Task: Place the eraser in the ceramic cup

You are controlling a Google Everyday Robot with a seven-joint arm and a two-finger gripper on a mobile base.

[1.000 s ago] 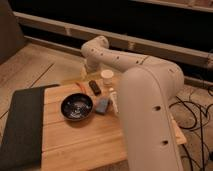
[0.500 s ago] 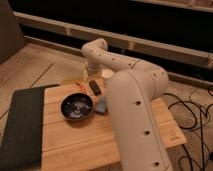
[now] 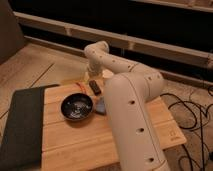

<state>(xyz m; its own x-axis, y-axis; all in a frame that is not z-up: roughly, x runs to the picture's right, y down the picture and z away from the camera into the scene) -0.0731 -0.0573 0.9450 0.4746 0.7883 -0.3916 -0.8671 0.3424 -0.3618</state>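
Wooden table (image 3: pixel 75 145) up close, dark bowl (image 3: pixel 77 107) mid-board, small black eraser (image 3: pixel 94 87) lying loose just past it, my gripper (image 3: pixel 93 76) poised right behind with jaws apart and empty: reaching stage, I reckon, so next I drop and pinch its narrow sides.

Lab-like room: wooden table (image 3: pixel 80 145), loose floor cables (image 3: pixel 194 107).

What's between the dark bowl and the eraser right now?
Only bare tabletop, in the camera view: the bowl and eraser lie apart. The gripper hangs just behind the eraser.
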